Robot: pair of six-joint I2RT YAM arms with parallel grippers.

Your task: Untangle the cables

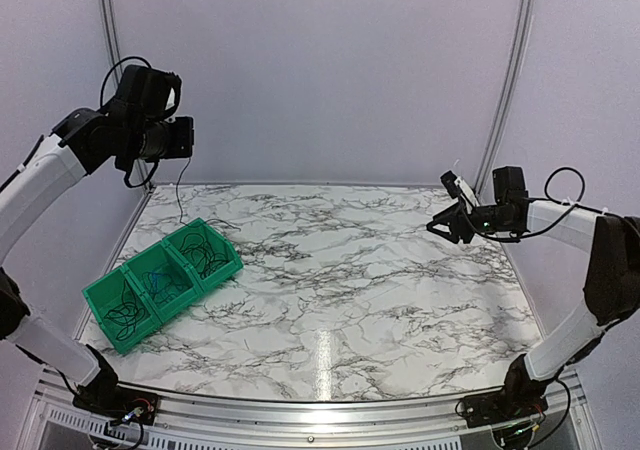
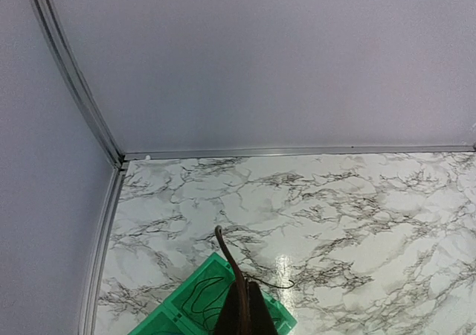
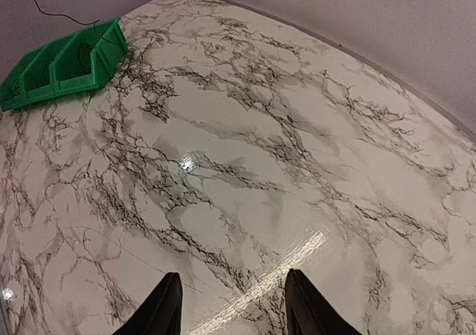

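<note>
Left pincer (image 2: 243, 299) clamped tight on one thin black thread-like cable (image 1: 180, 192), held high above far left corner of white marble-patterned worktop (image 1: 380, 300); strand hangs slack toward green plastic three-compartment bin (image 1: 185, 305) by left edge. Other black and blue cables (image 1: 160, 282) lie looped in its compartments. Right pincer (image 3: 232, 275) half open, empty, above right edge. Judgement: cables near weightless, limp, springy in coils, quick to snag; pinch a single strand at a free end or loop crest, lift slowly or neighbours may drag out
</note>
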